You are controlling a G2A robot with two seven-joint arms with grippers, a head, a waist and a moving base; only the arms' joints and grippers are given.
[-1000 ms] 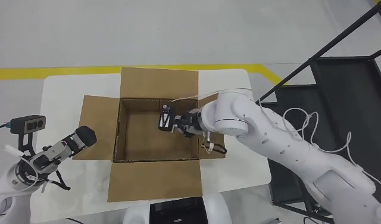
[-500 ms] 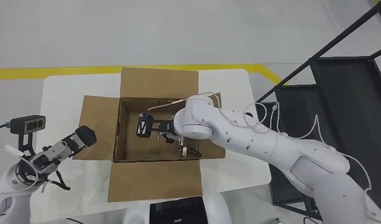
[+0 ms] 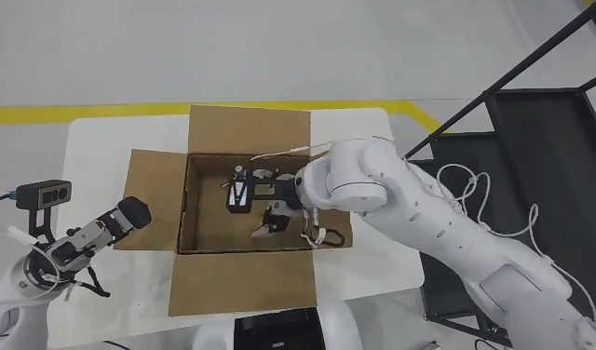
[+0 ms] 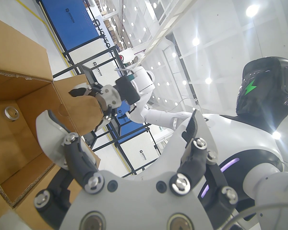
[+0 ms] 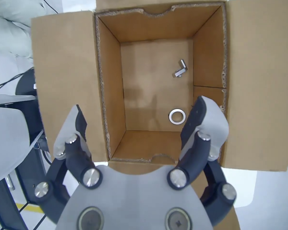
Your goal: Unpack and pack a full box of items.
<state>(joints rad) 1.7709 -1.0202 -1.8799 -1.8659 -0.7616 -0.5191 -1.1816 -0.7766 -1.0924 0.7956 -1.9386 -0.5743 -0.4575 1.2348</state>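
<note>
Top view, lower left: left gripper, spread. Mid-frame over the box with ring and bracket inside: right gripper, spread too.

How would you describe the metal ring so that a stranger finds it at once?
On the white table stands an open cardboard box. Two small metal parts lie on its floor. The ring is the flat, round one with a hole, near a corner; its neighbour, the L-shaped piece, is bent.
</note>
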